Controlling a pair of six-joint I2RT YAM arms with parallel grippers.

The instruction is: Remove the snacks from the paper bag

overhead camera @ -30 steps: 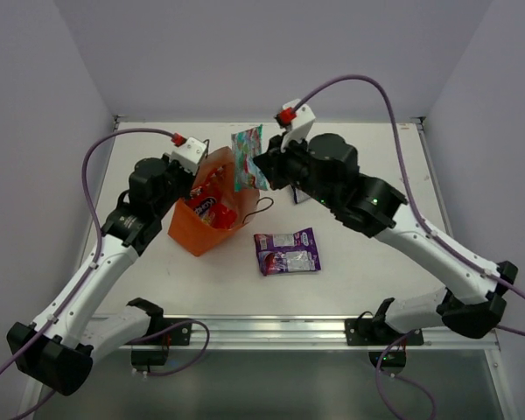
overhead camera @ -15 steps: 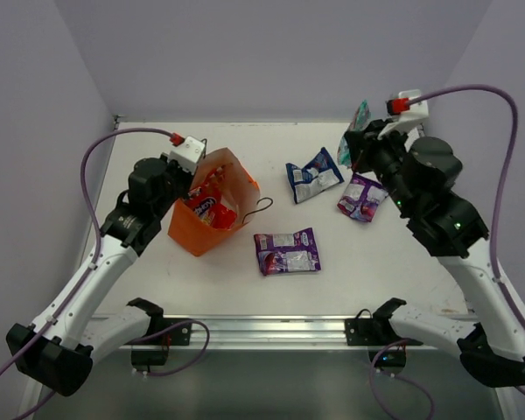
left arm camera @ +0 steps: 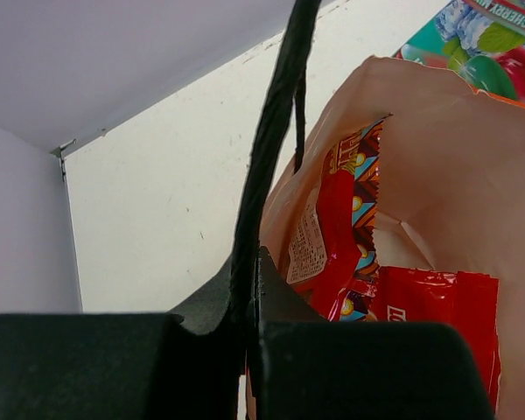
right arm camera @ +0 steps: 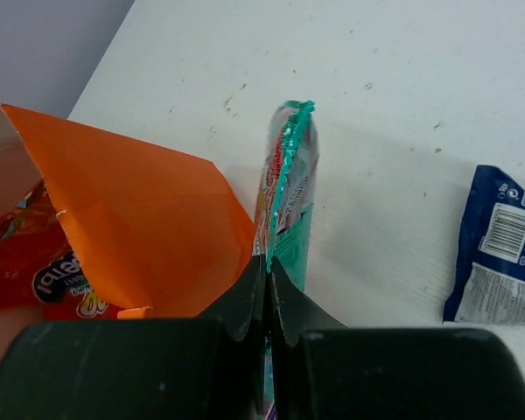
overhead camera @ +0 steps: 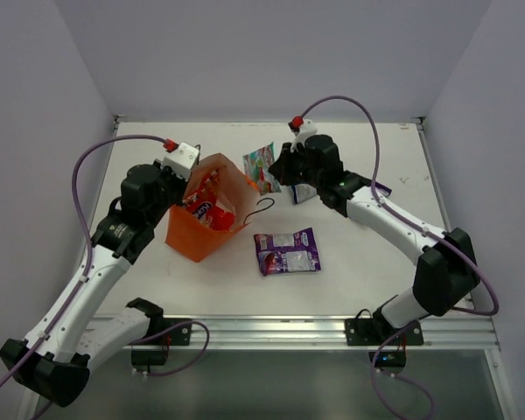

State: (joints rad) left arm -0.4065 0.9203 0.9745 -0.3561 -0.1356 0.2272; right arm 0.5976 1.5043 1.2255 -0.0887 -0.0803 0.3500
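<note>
Teal snack (right arm camera: 288, 197) pinched in right tool (right arm camera: 267, 267) (beside bag (right arm camera: 140, 219)).

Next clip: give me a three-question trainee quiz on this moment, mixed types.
1. True or false: the left pincer is shut on the bag's handle.
2. Which packet does the right pincer hold? A purple, B teal, C blue.
3. Fill in: the packets inside the bag are ____.
Key: 1 true; 2 B, the teal packet; 3 red.
</note>
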